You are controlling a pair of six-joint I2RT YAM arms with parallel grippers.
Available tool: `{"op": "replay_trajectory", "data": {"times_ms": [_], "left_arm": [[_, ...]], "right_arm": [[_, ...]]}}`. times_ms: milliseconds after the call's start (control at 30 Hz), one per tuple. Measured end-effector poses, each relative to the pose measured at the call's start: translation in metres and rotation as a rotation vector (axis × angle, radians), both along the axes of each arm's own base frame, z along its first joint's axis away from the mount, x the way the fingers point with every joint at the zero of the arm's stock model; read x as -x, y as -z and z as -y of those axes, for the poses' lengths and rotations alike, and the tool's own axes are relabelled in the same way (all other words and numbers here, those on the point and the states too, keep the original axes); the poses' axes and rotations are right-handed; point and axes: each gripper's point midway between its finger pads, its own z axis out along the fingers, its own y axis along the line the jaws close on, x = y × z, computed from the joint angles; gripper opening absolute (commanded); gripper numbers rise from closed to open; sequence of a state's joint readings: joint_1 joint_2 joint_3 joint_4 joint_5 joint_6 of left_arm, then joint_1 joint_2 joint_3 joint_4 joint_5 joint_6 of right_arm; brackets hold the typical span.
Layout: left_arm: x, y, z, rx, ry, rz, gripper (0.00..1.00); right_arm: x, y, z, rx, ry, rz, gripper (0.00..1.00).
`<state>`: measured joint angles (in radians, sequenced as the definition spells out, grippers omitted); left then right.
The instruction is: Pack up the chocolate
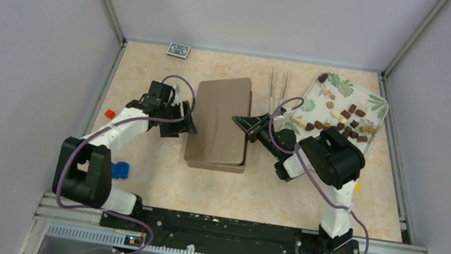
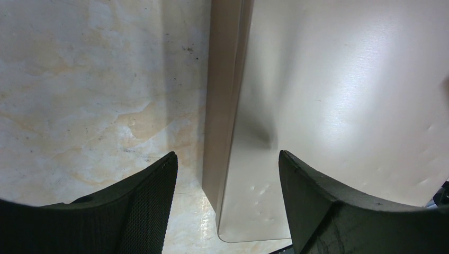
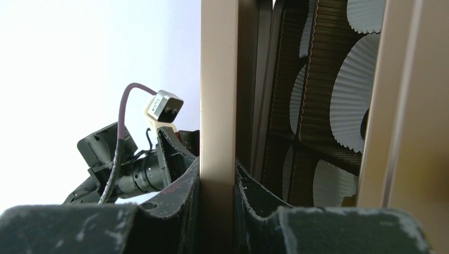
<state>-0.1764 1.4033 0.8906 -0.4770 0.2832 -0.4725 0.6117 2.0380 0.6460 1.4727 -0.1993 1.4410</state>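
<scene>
Opening the box is the step in hand: the right gripper [image 3: 217, 177] is clenched on the lid [image 1: 221, 116] rim (paper cups [image 3: 349, 100] show inside), while the left gripper [image 2: 227, 156] sits released astride its opposite edge. The chocolate [image 1: 346, 116] lies on the tray [image 1: 380, 104] behind the right gripper. Next, the lid likely needs lifting clear.

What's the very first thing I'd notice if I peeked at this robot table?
Probably the big flat brown box lid in the middle of the table, with the right gripper pinching its edge and the left gripper open at its other side. Then the leafy tray at the far right, dotted with little pieces of chocolate.
</scene>
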Motion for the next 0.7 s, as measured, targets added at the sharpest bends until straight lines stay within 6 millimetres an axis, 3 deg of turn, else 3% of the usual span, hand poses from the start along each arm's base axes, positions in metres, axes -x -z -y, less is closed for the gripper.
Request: {"op": "replay_trajectory", "data": {"times_ms": [200,400,567,700], "left_arm": [[-0.001,-0.002,0.000,0.002,-0.001,0.009,0.75],[-0.004,-0.017,0.000,0.010,-0.002,0.064,0.76],[-0.005,-0.019,0.001,0.013,-0.001,0.074,0.87],[-0.007,-0.018,0.005,0.032,0.006,0.071,0.83]], "right_arm": [[-0.001,0.001,0.000,-0.004,0.003,-0.006,0.00],[-0.003,-0.001,0.001,-0.009,0.006,-0.006,0.00],[-0.005,-0.002,0.001,-0.011,0.009,-0.001,0.00],[-0.006,-0.002,0.000,-0.010,0.008,0.000,0.00]]}}
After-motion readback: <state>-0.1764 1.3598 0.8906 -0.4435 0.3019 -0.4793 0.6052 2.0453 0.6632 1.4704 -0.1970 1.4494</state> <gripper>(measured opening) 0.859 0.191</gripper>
